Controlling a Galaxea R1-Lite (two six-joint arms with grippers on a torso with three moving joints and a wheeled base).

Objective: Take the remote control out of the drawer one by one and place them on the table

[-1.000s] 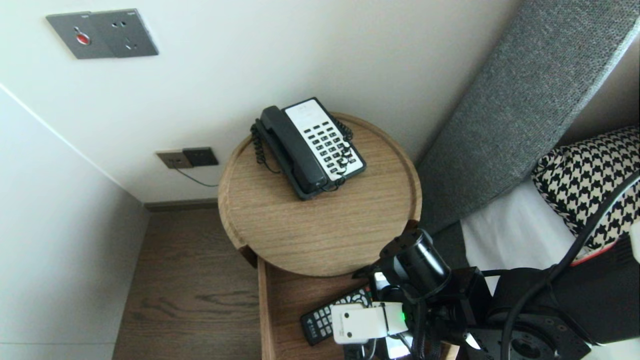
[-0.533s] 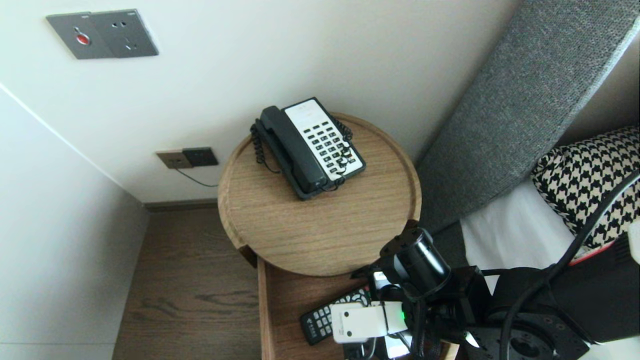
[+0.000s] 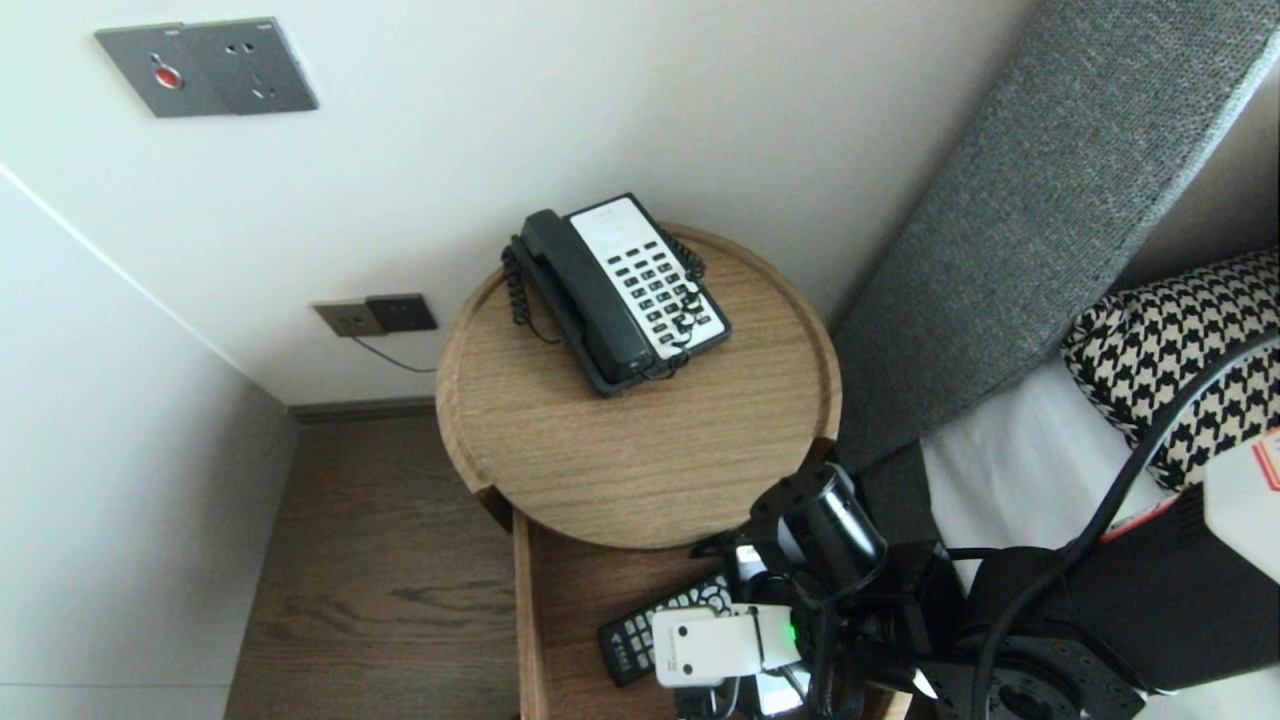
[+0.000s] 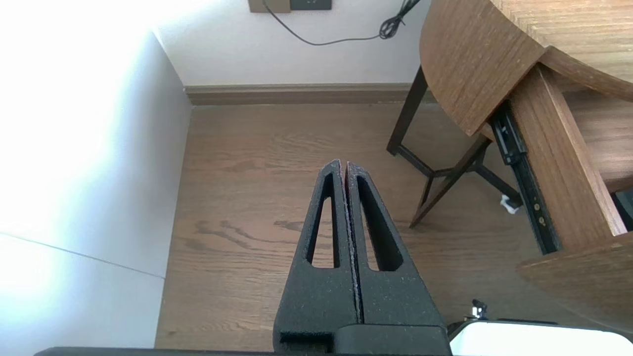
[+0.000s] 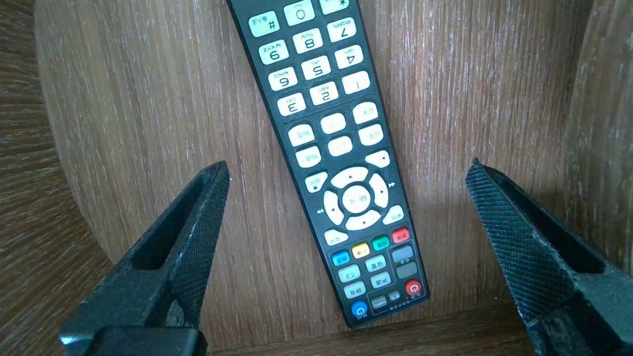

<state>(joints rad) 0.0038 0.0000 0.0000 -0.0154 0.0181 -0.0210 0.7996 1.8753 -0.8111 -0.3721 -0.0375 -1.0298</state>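
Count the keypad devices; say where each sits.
2. A black corded telephone on the round wooden table; a slim black remote control in the open wooden drawer. The right arm hides part of it.

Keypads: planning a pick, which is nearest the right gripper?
The remote in the drawer, under the open right gripper; the telephone sits on the tabletop.
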